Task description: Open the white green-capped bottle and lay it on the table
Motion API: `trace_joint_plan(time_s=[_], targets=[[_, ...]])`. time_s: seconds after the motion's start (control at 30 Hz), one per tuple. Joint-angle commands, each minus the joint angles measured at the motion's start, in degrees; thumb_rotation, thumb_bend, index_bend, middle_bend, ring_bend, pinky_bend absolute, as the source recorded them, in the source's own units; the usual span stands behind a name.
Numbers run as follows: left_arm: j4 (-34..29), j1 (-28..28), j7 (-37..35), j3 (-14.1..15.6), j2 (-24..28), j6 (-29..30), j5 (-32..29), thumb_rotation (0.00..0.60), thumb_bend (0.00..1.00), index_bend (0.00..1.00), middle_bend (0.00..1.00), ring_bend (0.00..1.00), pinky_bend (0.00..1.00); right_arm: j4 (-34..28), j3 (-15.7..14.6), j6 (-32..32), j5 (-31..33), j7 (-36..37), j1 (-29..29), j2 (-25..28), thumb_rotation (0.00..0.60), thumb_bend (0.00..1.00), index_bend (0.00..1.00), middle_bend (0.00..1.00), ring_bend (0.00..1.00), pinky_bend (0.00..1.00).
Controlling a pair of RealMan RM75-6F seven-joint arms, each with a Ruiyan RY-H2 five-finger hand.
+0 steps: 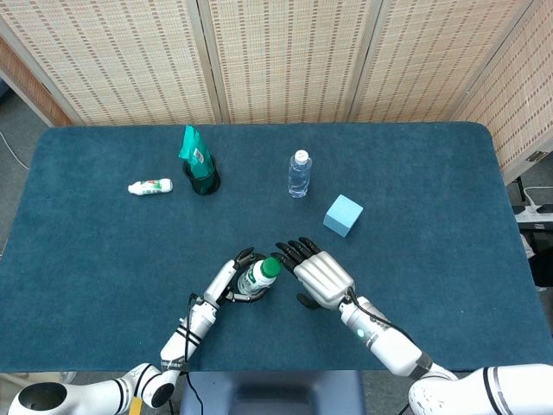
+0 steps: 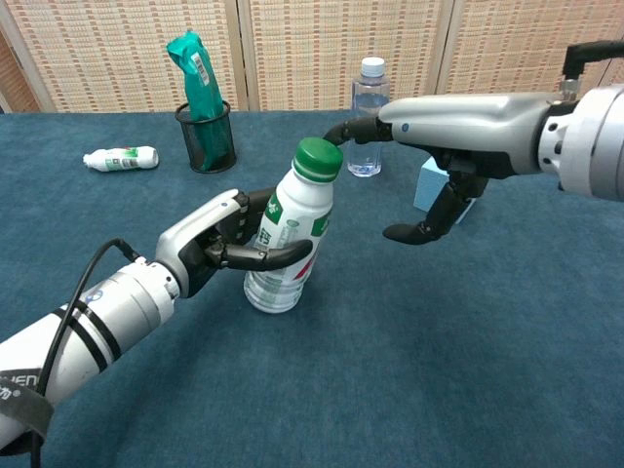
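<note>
The left hand [image 2: 219, 244] grips the white bottle [image 2: 288, 244], tilted, base on the desk [image 2: 439, 370], green cap [image 2: 318, 159] on. The right hand [image 2: 439, 136] hovers beside the cap, fingers spread, empty. Behind it stand a blue block [image 1: 343, 214] and water bottle [image 2: 368, 117]; a black cup [image 2: 207, 136] holds a green packet.

White bottle [image 2: 284, 234], green cap [image 2: 318, 159]; light-blue block [image 1: 343, 214]; dark-teal table [image 1: 432, 199].
</note>
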Motion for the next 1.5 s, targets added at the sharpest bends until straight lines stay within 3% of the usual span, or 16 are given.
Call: trace_joint_plan(time_s=[0.03,0.37,0.8,1.0,1.27,1.5], targets=[[0.1,-0.1,-0.1,-0.1,-0.1,-0.2,-0.2,0.6,0.9,0.74,0.81,0.25,0.0,-0.3,-0.2,0.3,0.0,0.2,0.5,-0.2,0.6,0.26,0.09,0.0,0.0,0.0],[0.1,-0.9,-0.4,-0.5,0.4,-3.2,-1.4,0.6,1.0,0.76,0.86,0.34,0.0,-1.3,-1.0,1.0,0.6,0.1,2.1,-0.3,0.6,0.26,0.09,0.0,0.0,0.0],[-4.0,-2.3,-1.7,-2.5,3.8,-12.8,-7.0,0.6,1.0,0.76,0.89,0.39,0.0,-4.1,-2.8,0.9,-1.7,-0.1,3.8,0.1,0.6,0.27,0.09,0.0,0.0,0.0],[-4.0,-2.0,-0.7,-2.2,3.9,-12.0,-6.3,0.6,1.0,0.76,0.89,0.39,0.0,-3.9,-2.6,3.9,-5.6,2.2,2.2,0.8,0.6,0.27,0.07,0.0,0.0,0.0],[-3.9,-1.8,-0.7,-2.2,4.0,-11.9,-5.9,0.6,1.0,0.76,0.88,0.39,0.0,-1.8,-2.7,4.6,-4.5,4.5,1.0,3.4,0.6,0.27,0.05,0.0,0.0,0.0],[-3.4,-1.4,-2.0,-3.7,4.5,-11.2,-6.8,0.6,0.97,0.76,0.86,0.37,0.0,-0.3,-5.1,7.3,-10.6,10.5,-3.9,7.4,0.6,0.27,0.03,0.0,0.0,0.0]])
